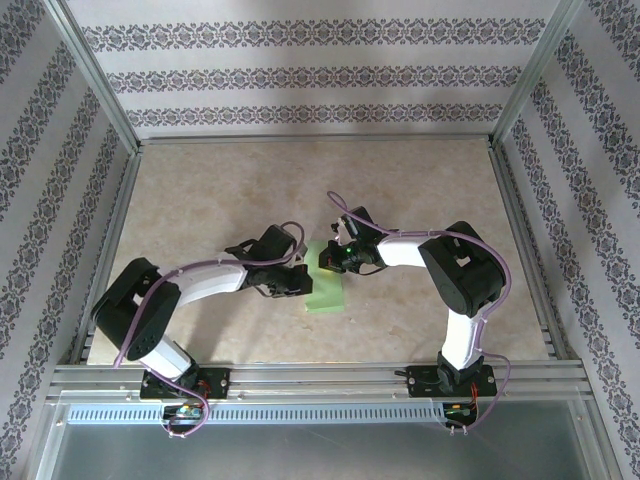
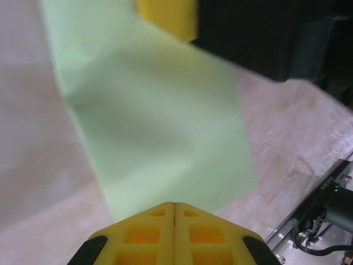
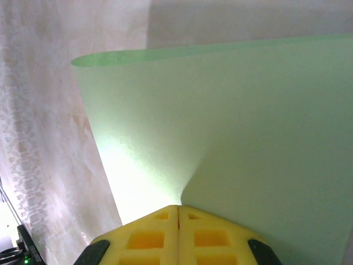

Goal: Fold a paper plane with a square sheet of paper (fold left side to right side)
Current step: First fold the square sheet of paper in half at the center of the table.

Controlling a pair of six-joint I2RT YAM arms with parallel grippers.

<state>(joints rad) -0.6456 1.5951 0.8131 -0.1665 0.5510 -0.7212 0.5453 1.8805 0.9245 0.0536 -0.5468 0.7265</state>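
Near the middle of the worktop (image 1: 210, 190), a little toward its near edge: the square sheet of paper (image 1: 327, 292), light green, narrow as seen from above, long way running near to far. Against its left side, left fingers (image 2: 174, 205) pressed together, tips right at the paper's edge; impossible to tell whether pinching it or merely touching. Slightly farther back, reaching in from the right, right fingers (image 3: 177, 208) pressed together and pressing down on the sheet, smooth at the tips and curling up off the worktop. Faint creases across the paper in the left wrist view.
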